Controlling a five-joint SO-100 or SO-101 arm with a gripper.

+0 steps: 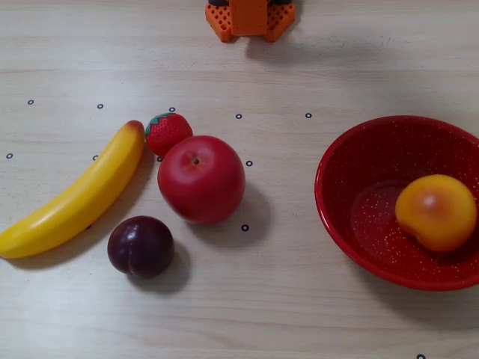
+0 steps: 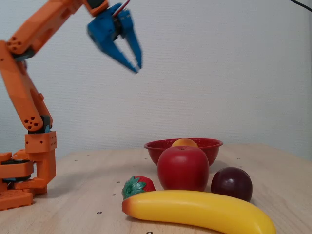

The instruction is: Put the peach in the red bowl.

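Status: the small round yellow-orange peach with reddish blush [image 1: 436,212] lies inside the large glossy red speckled bowl [image 1: 340,196], at the right side of the overhead view, resting toward the bowl's right wall. In the fixed view only the peach top [image 2: 185,142] shows above the bowl rim [image 2: 156,146]. Judged from this, the placing step is done; the task appears complete.

Next move: none needed on the peach. Arm retreat to rest posn. is all that remains, keeping clear of the bowl.

Tool: the blue two-finger gripper [image 2: 137,66] hangs high in the upper left of the fixed view, well apart from all fruit, tips pointing down. It holds nothing and touches nothing. Fingers look nearly together at the tips, but the pic is motion-blurred there, so the exact gap cannot be told.
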